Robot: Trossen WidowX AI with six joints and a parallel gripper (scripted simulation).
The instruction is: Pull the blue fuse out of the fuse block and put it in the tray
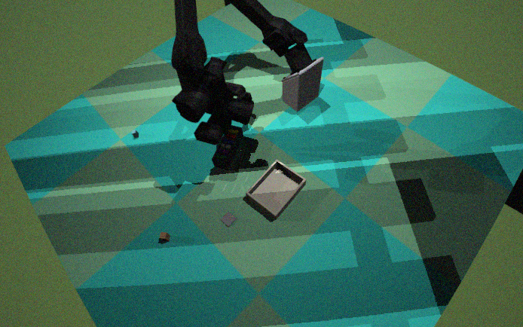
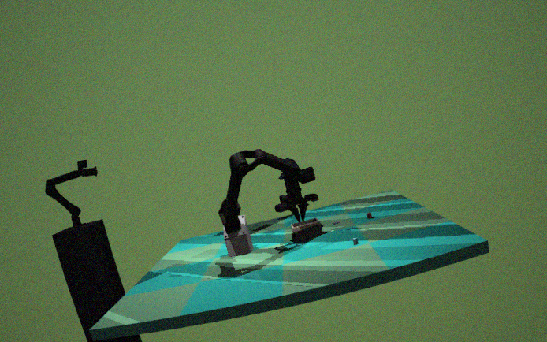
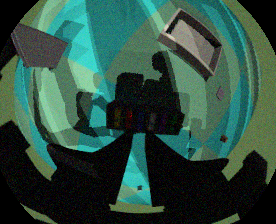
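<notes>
Top: rectangular grey tray (image 1: 255, 197), raised rim

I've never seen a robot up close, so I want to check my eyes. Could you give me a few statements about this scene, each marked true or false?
1. The grey rectangular tray has nothing in it. True.
2. The black robot arm points its fingers down over the dark fuse block. True.
3. The small brown cube lies inside the tray. False: it lies on the teal patterned table, apart from the tray.
4. Two trays lie on the table. False: only one.
</notes>
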